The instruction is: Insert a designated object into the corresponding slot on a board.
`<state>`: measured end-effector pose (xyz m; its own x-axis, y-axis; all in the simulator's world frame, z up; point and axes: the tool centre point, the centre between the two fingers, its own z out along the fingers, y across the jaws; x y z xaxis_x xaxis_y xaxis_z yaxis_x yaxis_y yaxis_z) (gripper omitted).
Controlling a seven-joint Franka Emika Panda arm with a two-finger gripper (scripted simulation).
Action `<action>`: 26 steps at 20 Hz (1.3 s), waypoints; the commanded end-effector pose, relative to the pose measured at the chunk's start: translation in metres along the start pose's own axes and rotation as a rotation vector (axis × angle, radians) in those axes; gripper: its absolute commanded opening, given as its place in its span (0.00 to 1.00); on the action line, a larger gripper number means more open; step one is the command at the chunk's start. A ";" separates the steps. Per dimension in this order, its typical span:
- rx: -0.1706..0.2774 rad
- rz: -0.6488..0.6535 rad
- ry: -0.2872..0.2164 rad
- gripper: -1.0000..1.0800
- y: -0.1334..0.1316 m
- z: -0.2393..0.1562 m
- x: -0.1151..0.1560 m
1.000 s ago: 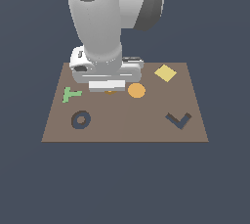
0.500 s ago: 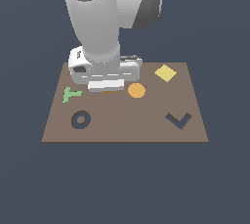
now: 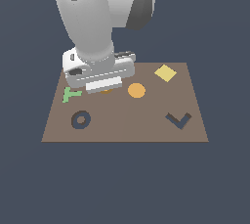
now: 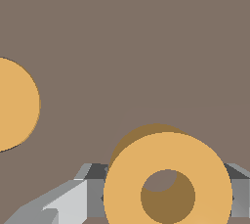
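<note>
The orange ring (image 4: 167, 142) is held above the brown board (image 3: 146, 130), between my gripper's (image 4: 167, 196) two grey fingers (image 4: 78, 201), which touch its sides. The gripper is shut on the ring. In the exterior view the gripper (image 3: 105, 89) is low over the board and only a sliver of the ring (image 3: 107, 91) shows under the hand. The dark ring-shaped slot (image 3: 81, 120) is apart from the gripper, near the board's front edge, towards the exterior view's left.
A solid orange disc (image 3: 136, 90) lies just to the exterior view's right of the gripper and also shows in the wrist view (image 4: 14, 104). A green T-piece (image 3: 72, 94), a yellow diamond (image 3: 165, 73) and a dark V-shaped recess (image 3: 178, 120) are on the board.
The gripper has moved to the exterior view's left with the orange ring. The ring is still almost hidden by the hand.
</note>
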<state>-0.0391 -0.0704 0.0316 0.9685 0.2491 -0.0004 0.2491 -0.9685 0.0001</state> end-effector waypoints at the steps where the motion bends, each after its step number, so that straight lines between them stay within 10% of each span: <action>1: 0.000 -0.063 0.001 0.00 0.006 -0.001 -0.001; 26: -0.002 -0.951 0.001 0.00 0.077 -0.005 0.022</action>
<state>-0.0032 -0.1367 0.0361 0.4142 0.9102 -0.0003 0.9102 -0.4142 0.0013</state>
